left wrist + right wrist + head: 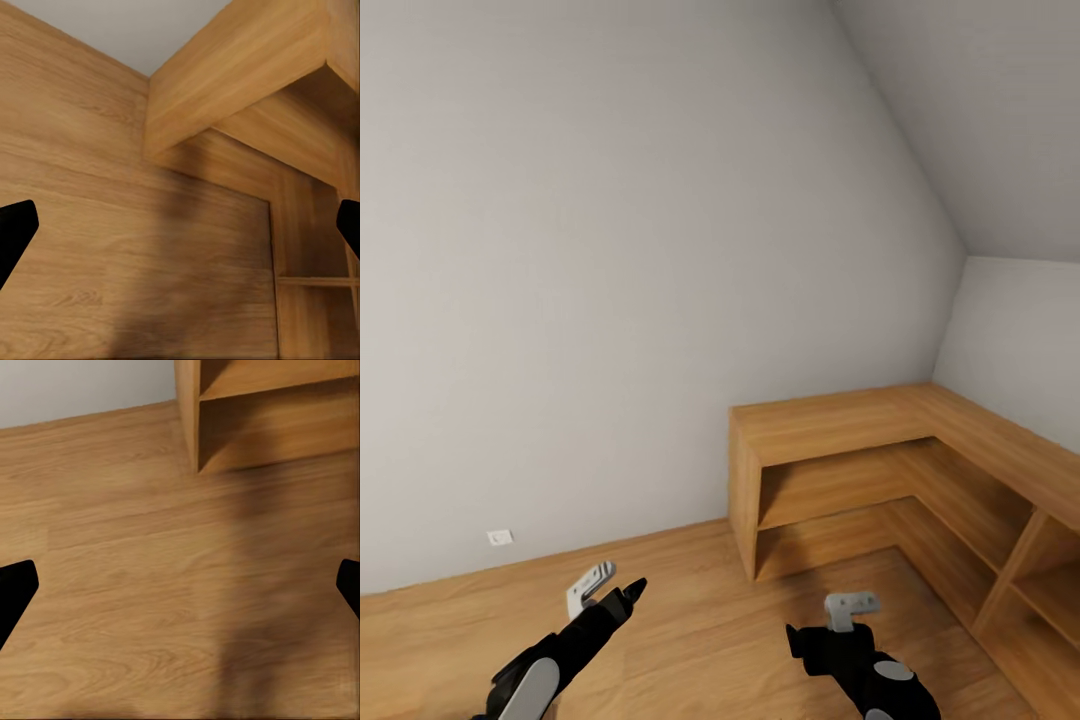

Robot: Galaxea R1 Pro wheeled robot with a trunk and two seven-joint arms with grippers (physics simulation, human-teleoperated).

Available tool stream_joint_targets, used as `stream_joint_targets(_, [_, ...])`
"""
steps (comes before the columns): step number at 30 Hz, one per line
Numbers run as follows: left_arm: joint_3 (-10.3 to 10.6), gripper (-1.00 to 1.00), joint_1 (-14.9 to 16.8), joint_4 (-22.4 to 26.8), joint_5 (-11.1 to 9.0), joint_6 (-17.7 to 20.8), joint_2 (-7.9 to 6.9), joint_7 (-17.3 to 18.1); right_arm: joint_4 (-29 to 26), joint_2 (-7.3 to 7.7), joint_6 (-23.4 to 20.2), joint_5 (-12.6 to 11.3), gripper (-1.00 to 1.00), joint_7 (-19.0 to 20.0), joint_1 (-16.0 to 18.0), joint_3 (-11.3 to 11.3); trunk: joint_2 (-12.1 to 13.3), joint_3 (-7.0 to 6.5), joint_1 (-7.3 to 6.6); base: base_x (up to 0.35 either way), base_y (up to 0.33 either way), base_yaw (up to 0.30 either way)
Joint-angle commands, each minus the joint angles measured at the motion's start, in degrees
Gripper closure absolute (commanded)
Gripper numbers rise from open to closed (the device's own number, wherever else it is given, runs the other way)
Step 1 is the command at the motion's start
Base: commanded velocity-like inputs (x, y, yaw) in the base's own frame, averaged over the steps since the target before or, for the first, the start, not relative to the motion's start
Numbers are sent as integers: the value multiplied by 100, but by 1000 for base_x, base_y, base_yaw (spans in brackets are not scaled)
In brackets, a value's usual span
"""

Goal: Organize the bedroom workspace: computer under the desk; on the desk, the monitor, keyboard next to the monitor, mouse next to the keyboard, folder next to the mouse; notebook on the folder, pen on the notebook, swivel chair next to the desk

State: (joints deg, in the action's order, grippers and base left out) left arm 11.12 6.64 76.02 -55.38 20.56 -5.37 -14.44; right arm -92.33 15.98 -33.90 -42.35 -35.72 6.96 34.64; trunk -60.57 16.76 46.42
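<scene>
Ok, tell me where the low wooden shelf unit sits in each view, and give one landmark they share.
Head view: the shelf unit fills the lower right, wrapping the room corner.
Left wrist view: its top and end panel run across the upper right.
Right wrist view: its end corner is at the upper right.
Shared landmark: the wood floor.

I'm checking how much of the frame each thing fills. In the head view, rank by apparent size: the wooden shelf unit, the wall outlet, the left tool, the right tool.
1. Wooden shelf unit, by far the largest.
2. Left tool and right tool: look alike, not ranked.
3. Wall outlet, smallest.
</scene>
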Motion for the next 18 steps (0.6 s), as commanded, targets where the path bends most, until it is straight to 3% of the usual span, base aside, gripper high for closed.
stream_joint_targets(1, [11,-100,3,11,-61,3,-8,-52,-8,6,21,-41,-100,-58,-32,18,-5,8,1,23,-2,-297])
stream_joint_targets(6, [12,-100,4,8,-61,2,-31,-43,-6,14,242,-15,-100,-58,-281,13,-5,8,1,13,-1,-298])
stream_joint_targets(7, [20,-100,4,4,-62,1,-19,-42,-11,27,680,0,-100,-61,-569,0,-5,8,1,3,0,-299])
stream_joint_targets(18, [29,-100,4,3,-61,1,-17,-47,-5,61,979,-2,-100,-59,-751,3,-5,8,1,1,0,-299])
